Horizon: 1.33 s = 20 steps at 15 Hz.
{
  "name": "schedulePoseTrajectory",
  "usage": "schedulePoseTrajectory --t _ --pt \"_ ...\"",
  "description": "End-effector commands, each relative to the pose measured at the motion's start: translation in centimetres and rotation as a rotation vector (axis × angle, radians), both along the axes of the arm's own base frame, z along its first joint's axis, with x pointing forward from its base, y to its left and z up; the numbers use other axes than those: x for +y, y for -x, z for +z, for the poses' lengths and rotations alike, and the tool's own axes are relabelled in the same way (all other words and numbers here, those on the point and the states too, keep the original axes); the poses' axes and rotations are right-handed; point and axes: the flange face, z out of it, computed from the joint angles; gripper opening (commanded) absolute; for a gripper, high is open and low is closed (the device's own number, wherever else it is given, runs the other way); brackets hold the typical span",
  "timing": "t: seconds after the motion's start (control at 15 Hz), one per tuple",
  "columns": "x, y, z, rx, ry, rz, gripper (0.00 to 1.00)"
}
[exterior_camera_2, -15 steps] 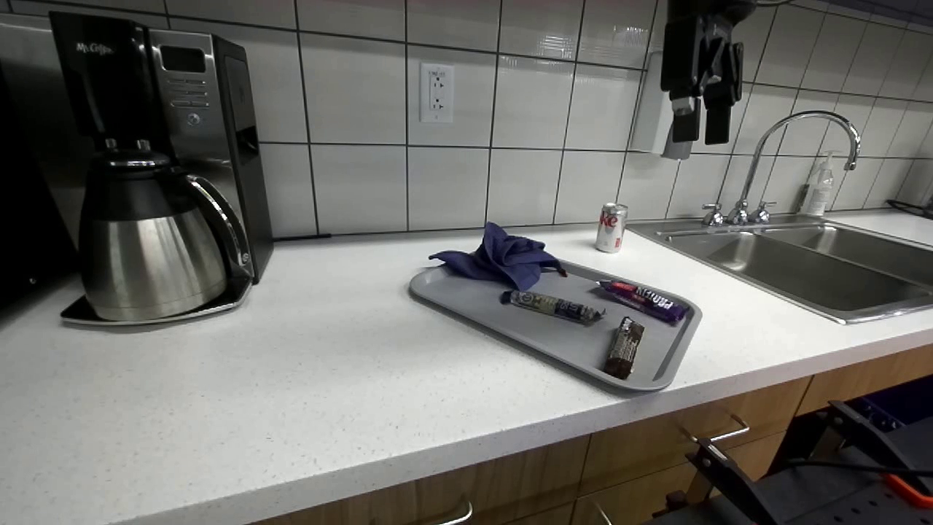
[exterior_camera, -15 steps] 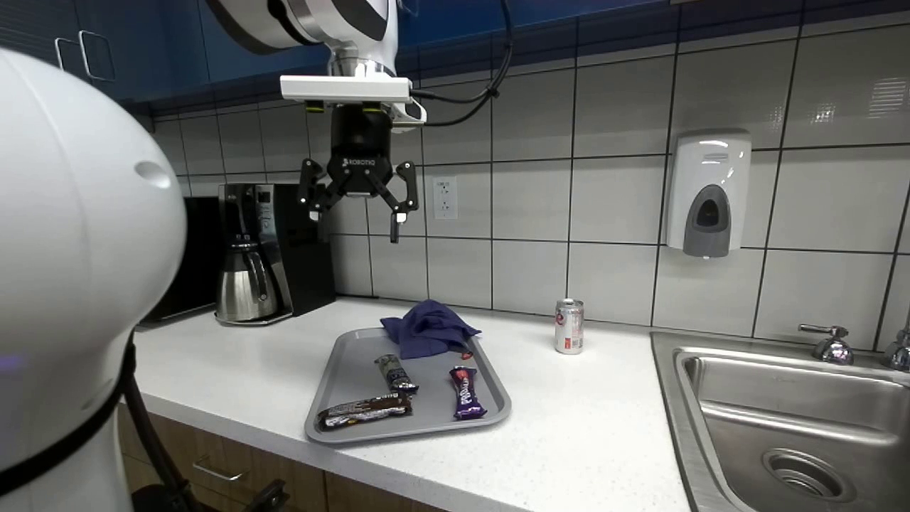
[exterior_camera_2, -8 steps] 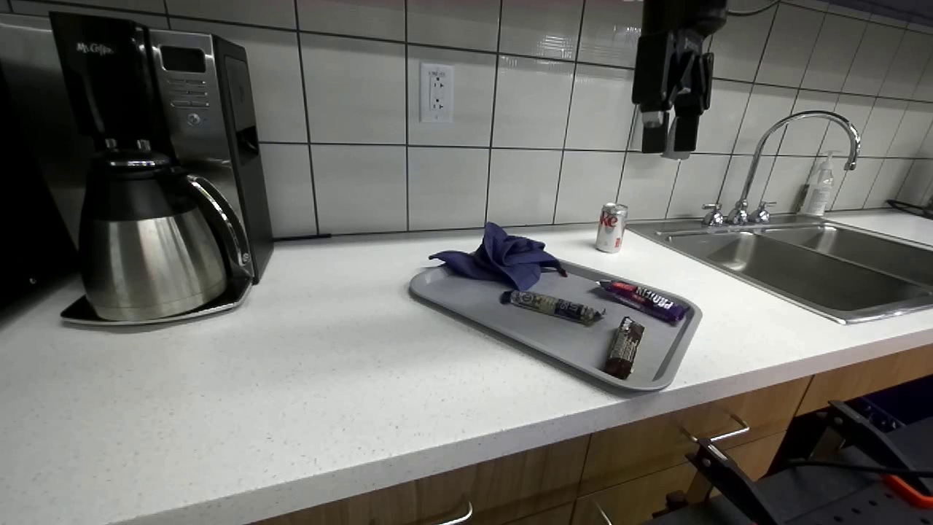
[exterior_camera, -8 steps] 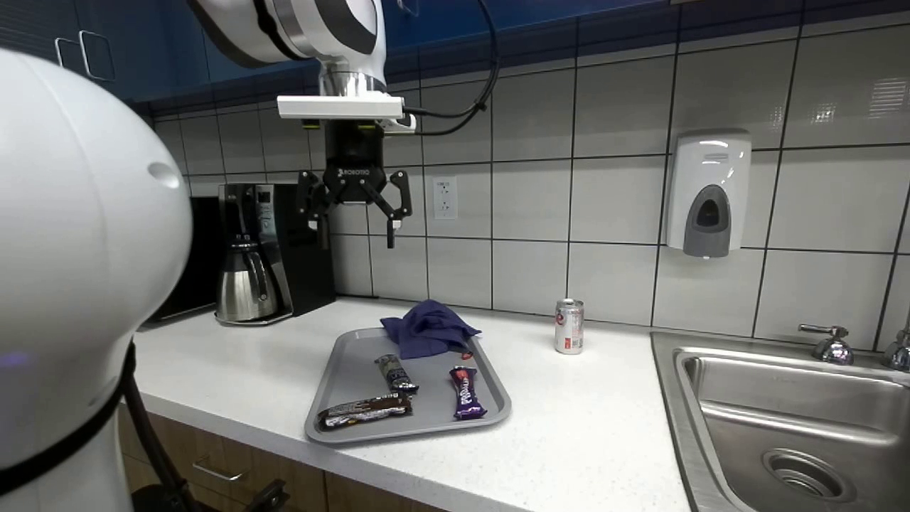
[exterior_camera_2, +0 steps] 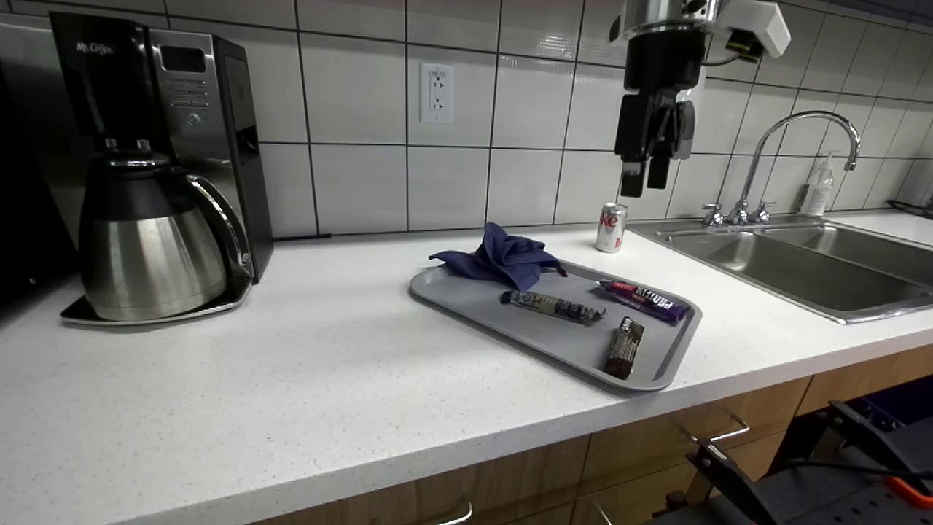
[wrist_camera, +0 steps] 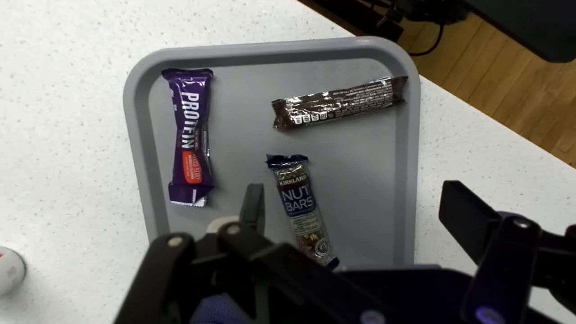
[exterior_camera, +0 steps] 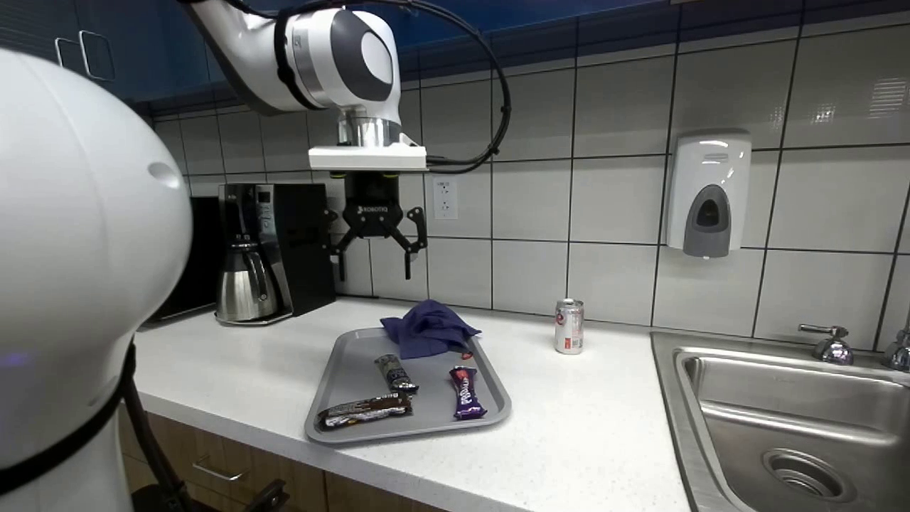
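My gripper point(exterior_camera: 375, 276) is open and empty, fingers pointing down, well above the counter. It shows in both exterior views point(exterior_camera_2: 645, 188) and at the bottom of the wrist view point(wrist_camera: 353, 193). Below is a grey tray point(wrist_camera: 238, 117) point(exterior_camera: 430, 384). On it lie a Kirkland nut bar point(wrist_camera: 297, 198), a brown-wrapped bar point(wrist_camera: 339, 102) and a purple protein bar point(wrist_camera: 189, 135). In the wrist view the nut bar appears between the fingers, nearer the left one, its lower end partly hidden. A crumpled dark blue cloth point(exterior_camera: 429, 331) point(exterior_camera_2: 503, 259) covers the tray's wall-side end.
A silver can point(exterior_camera: 569, 327) point(exterior_camera_2: 611, 227) stands upright beside the tray, near the tiled wall. A sink point(exterior_camera: 672, 427) lies beyond it. A coffee maker with a steel carafe point(exterior_camera_2: 153, 255) stands on the tray's opposite side. A soap dispenser point(exterior_camera: 709, 192) hangs on the wall.
My gripper has moved down toward the tray and stays open. In an exterior view it shifted slightly left, then right. The tray, bars, cloth and can have not moved.
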Motion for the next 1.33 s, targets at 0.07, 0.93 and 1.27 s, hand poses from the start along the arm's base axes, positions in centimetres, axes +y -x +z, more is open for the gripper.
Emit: schedulePoseTrajectory --t 0.07,0.93,1.27 --pt "-0.9 -2.2 -3.0 -0.021 -0.020 0.090 1.00" --pt "0.8 -5.5 -8.6 -0.027 -0.054 0.294 1.00" --pt "2.5 -6.3 -10.3 -0.003 -0.063 0.342 1.00"
